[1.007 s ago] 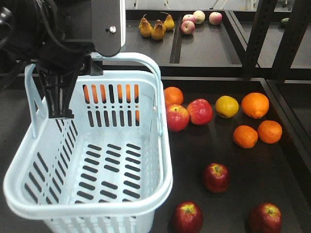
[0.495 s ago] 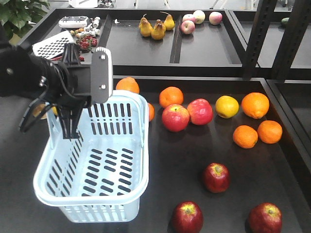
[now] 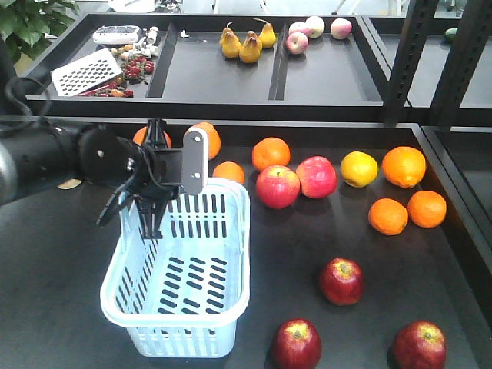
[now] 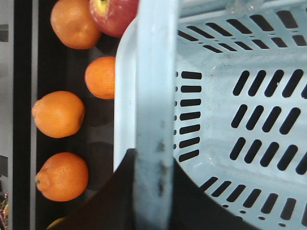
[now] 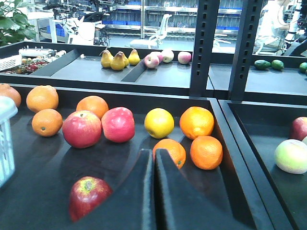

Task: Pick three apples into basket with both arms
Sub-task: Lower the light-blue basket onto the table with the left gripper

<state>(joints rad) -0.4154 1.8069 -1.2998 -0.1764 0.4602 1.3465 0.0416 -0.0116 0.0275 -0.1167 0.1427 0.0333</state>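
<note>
The basket (image 3: 181,342) is at the tray's (image 3: 292,238) 8 o'clock, with an orange (image 3: 229,172) just past its far rim. The left gripper (image 3: 148,224) is clamped on the basket handle (image 4: 154,72) — the pale strip is pinched between dark fingers. Bare floor opens at the basket's 3 o'clock, up to the three apples: upper apple (image 3: 341,280), lower-left apple (image 3: 297,344), and lower-right apple (image 3: 419,345) near the tray's right wall. The right gripper (image 5: 153,160) has its jaws pressed together, empty. Since half a second ago the basket has shrunk in view and shifted right.
</note>
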